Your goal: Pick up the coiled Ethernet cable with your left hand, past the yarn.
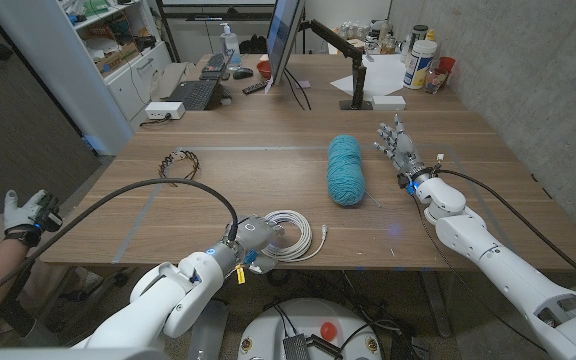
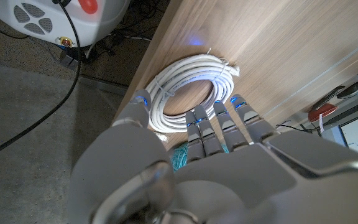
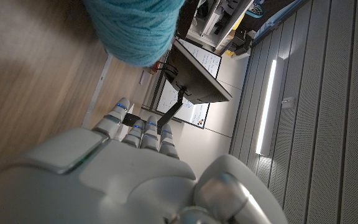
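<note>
The coiled Ethernet cable (image 1: pixel 290 235) is lain near the table (image 1: pixel 468 130) front edge, with the left hand (image 1: pixel 253 238) placed right at it and bare wood left all around. The yarn (image 1: pixel 346 169) is set apart, farther back and to the right, so no obstacle is posed between hand and cable. A small dark bundle of wires (image 1: pixel 181 160) is found well apart at the back left.

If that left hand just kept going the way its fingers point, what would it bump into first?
Most likely the coiled white Ethernet cable: the left hand has its fingers reaching over the coil's near side. Depth is unclear, so it may already be touching.
</note>
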You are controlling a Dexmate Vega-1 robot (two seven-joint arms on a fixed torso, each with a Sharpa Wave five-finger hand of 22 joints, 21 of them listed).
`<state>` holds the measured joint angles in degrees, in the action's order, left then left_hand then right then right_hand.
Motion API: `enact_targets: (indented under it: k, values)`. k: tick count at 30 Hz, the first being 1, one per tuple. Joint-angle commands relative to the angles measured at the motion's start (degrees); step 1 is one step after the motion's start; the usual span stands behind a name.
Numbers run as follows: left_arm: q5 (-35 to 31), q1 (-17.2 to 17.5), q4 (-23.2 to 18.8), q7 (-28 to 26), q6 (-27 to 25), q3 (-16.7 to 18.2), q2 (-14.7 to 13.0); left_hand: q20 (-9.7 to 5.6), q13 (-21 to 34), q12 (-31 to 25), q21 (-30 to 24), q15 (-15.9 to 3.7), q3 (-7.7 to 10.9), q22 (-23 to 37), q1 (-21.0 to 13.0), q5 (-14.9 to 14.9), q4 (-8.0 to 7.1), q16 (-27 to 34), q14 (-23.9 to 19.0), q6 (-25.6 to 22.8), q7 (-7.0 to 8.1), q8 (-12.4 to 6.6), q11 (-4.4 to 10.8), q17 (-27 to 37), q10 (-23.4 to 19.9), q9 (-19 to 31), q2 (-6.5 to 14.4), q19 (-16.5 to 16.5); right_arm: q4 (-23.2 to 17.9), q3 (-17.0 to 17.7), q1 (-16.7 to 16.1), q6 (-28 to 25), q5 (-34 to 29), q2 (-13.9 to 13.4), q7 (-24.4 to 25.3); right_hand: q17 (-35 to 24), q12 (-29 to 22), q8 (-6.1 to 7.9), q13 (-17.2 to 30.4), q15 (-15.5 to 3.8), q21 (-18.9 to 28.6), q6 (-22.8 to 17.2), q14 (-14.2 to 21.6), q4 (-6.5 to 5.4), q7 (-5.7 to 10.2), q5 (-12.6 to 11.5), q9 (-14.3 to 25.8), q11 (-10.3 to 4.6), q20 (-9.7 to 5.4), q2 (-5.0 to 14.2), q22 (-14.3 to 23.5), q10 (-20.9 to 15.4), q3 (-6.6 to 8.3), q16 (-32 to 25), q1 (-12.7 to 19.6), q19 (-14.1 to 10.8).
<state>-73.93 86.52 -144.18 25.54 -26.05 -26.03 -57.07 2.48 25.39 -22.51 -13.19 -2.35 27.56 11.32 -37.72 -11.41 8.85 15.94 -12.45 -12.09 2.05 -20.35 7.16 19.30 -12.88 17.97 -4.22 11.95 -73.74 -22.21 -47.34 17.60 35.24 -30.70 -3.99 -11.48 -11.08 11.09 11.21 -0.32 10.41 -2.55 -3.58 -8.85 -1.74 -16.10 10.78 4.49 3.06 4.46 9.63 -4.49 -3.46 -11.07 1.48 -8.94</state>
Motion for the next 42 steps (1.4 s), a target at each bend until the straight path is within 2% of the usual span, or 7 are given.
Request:
enact_targets:
  k: [1,18,22,29,31,42]
  values:
    - [-2.3,0.9,0.9,0.1,2.3,0.8,1.3,0.02,0.3,-0.6,-0.6,-2.06,-0.09,0.1,-0.1,-0.3,-0.18,0.4,-0.5,-0.7,0.08,-0.38,0.22,0.3,-0.5,0.3,-0.3,0.6,0.0,0.0,0.0,-0.4,0.1,0.0,0.0,-0.1,-0.5,0.17,0.0,-0.14,0.5,0.3,-0.5,-0.18,-0.11,-0.3,0.1,0.19,-0.21,2.20,0.2,0.5,-0.40,-0.4,0.4,0.1]
    - [-2.3,2.6,1.6,0.2,2.3,1.9,2.7,0.10,0.6,-0.7,-0.6,-2.06,-0.16,0.1,0.2,-0.3,-0.27,0.3,-0.6,-0.5,-0.14,-0.47,0.15,0.5,-0.2,0.4,-0.5,0.9,0.2,-0.1,0.1,-0.1,0.0,0.0,-0.1,-0.1,-0.5,0.18,0.0,-0.12,0.4,0.3,-0.5,-0.18,-0.17,-0.3,0.1,0.24,-0.25,2.23,0.2,0.6,-0.42,-0.3,0.4,0.1]
    - [-1.8,2.9,1.7,-0.2,2.5,2.2,2.8,-0.16,0.8,-0.6,-0.7,-2.09,0.60,0.1,-1.2,-0.4,0.24,0.0,-0.4,0.0,-0.20,-0.30,-0.18,0.5,0.2,0.5,0.3,1.1,0.2,-0.1,0.2,-0.1,0.0,0.0,-0.1,-0.1,-0.5,0.16,0.0,-0.08,0.4,0.3,-0.5,-0.18,-0.16,-0.3,0.1,0.31,-0.25,2.24,0.2,0.6,-0.42,-0.3,0.4,0.1]
    - [-2.0,2.6,1.6,1.3,2.8,2.1,2.7,-0.39,1.0,-0.1,-0.6,-2.03,1.29,0.1,-3.5,-0.3,1.05,-0.6,0.4,2.3,-0.43,0.63,0.14,0.2,1.6,0.5,0.4,1.0,0.0,0.0,0.1,-0.4,0.1,0.0,0.1,-0.1,-0.5,0.18,0.0,-0.05,0.4,0.3,-0.6,-0.19,-0.13,-0.4,0.1,0.26,-0.25,2.25,0.2,0.6,-0.43,-0.3,0.4,0.2]
    - [-2.0,2.4,1.3,2.3,2.9,2.2,2.7,-0.39,1.0,0.2,-0.6,-1.81,1.42,0.1,-4.2,-0.3,1.16,-0.9,0.8,2.9,-0.59,0.87,-0.43,0.2,2.4,0.4,0.4,1.0,0.2,0.0,0.1,-0.2,0.1,0.0,0.0,-0.1,-0.5,0.16,0.0,-0.05,0.4,0.3,-0.6,-0.19,-0.09,-0.4,0.1,0.25,-0.28,2.25,0.2,0.6,-0.43,-0.3,0.4,0.2]
    - [0.4,1.4,1.1,3.7,3.5,2.4,3.1,-0.53,1.2,0.7,-0.5,-1.43,2.12,0.1,-6.4,-0.2,1.22,-1.8,2.1,5.7,-0.91,2.31,-0.72,0.0,4.3,0.2,0.9,0.8,0.1,0.0,0.1,-0.1,0.1,0.0,0.0,-0.1,-0.5,0.17,0.0,-0.03,0.4,0.3,-0.6,-0.19,-0.16,-0.4,0.1,0.24,-0.34,2.28,0.2,0.6,-0.44,-0.3,0.4,0.2]
